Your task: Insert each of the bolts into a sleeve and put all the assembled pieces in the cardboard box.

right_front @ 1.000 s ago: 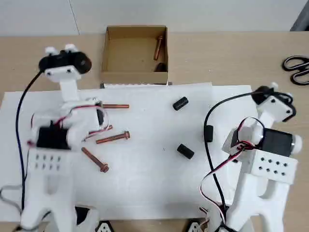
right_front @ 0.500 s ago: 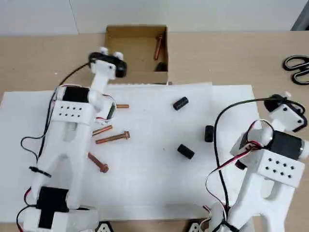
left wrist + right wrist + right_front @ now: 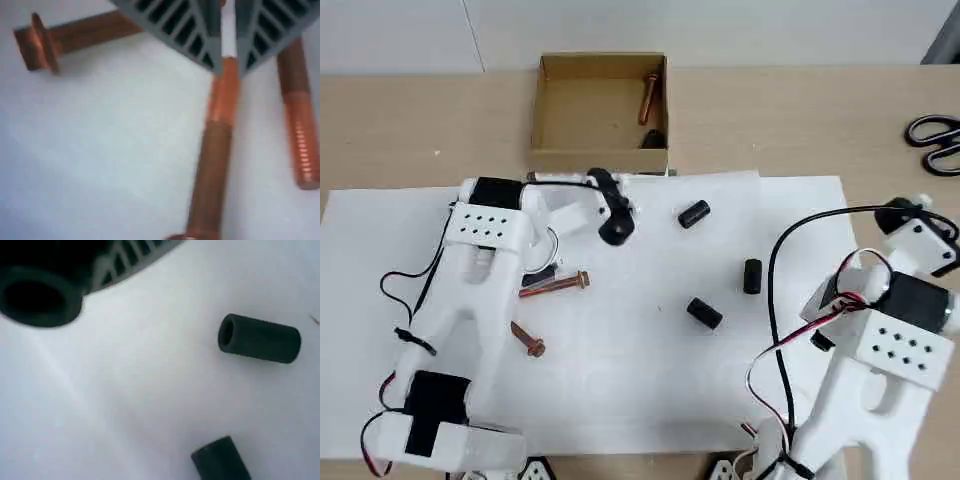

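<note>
So, the step in hand looks like grabbing a bolt for the next assembly. One finished piece (image 3: 649, 100) already leans in the right end of the box (image 3: 590, 115), so my read is one done and the rest to go.

The left claw (image 3: 227, 67) is down on the white mat (image 3: 650, 400) that covers the bench (image 3: 800, 110), just out from the box's front-left corner. It sits right on the thread end of the middle bolt (image 3: 212, 150). Honestly I can't tell whether it's gripping it or only parked over it. Two other bolts (image 3: 80, 32) lie close beside that one.

The right claw (image 3: 65, 280) is well out from the box's front-right corner. It looks clamped on the held sleeve (image 3: 37, 296), with the bore facing the wrist camera. Three loose sleeves (image 3: 693, 214) lie on the mat out from the box's right front, one near it and two farther off.

Next move, my guess: get a firm pinch on the middle bolt and lift it straight up, since the neighbours are close enough to get dragged along. Then carry it across and line its thread end up with the held sleeve's bore. A grip at the thread end would be in the way of pushing that end in, so it might want a hold nearer the head.
</note>
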You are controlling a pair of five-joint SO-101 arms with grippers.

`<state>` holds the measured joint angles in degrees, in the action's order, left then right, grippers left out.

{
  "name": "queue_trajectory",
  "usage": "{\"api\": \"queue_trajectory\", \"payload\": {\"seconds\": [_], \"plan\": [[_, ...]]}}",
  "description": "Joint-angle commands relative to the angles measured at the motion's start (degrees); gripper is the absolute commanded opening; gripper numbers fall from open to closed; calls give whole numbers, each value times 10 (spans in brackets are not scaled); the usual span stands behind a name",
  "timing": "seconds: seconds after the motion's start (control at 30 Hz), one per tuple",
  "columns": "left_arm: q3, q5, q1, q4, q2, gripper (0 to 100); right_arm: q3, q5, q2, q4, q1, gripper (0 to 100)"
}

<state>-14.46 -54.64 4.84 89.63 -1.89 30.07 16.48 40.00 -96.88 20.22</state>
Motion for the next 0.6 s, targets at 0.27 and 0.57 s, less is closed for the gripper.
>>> {"api": "queue_trajectory", "payload": {"seconds": [0.27,0.57], "plan": [[28,-26,18,-22,91,7,-4,-3,14,10,6,2],[27,-26,55,-47,95,43,-4,-2,14,11,6,2]]}}
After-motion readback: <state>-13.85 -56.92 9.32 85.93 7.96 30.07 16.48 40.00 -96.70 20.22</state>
